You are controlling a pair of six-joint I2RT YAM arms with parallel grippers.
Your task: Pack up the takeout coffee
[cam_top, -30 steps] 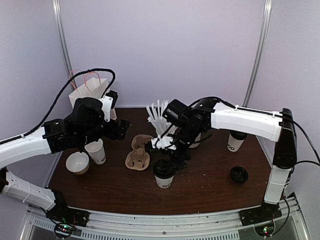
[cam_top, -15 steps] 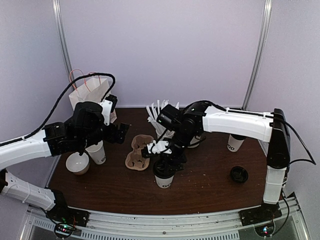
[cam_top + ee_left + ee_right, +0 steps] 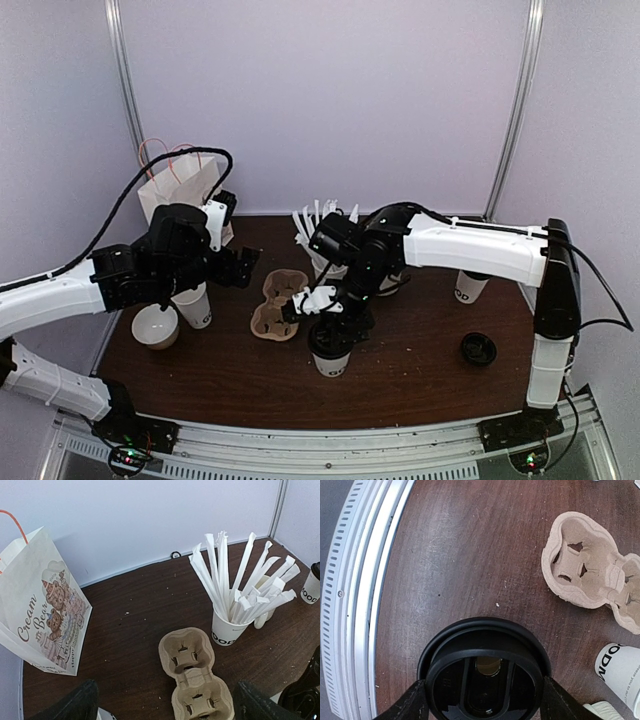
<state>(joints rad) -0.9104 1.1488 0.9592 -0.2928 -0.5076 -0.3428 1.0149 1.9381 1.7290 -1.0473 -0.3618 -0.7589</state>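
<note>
A white takeout coffee cup with a black lid (image 3: pixel 330 348) stands near the middle front of the table. My right gripper (image 3: pixel 331 322) is down over it. In the right wrist view the lid (image 3: pixel 484 680) fills the space between the fingers (image 3: pixel 412 702). They flank it closely on both sides and grip it. A second lidded cup (image 3: pixel 470 284) stands at the right, also seen as the far cup (image 3: pixel 312 584). My left gripper (image 3: pixel 238 266) hangs open above the brown two-cup carrier (image 3: pixel 196 676), holding nothing.
An unlidded white cup (image 3: pixel 196 304) and a low white bowl (image 3: pixel 155 326) sit at the left. The cup of white sticks (image 3: pixel 227 630) stands behind the carrier (image 3: pixel 278 305). A paper bag (image 3: pixel 178 185) is at the back left and a loose black lid (image 3: pixel 478 348) at the right.
My right gripper has come down and slightly left over the lidded cup, and its fingers have drawn in toward the lid. The left arm has barely shifted.
</note>
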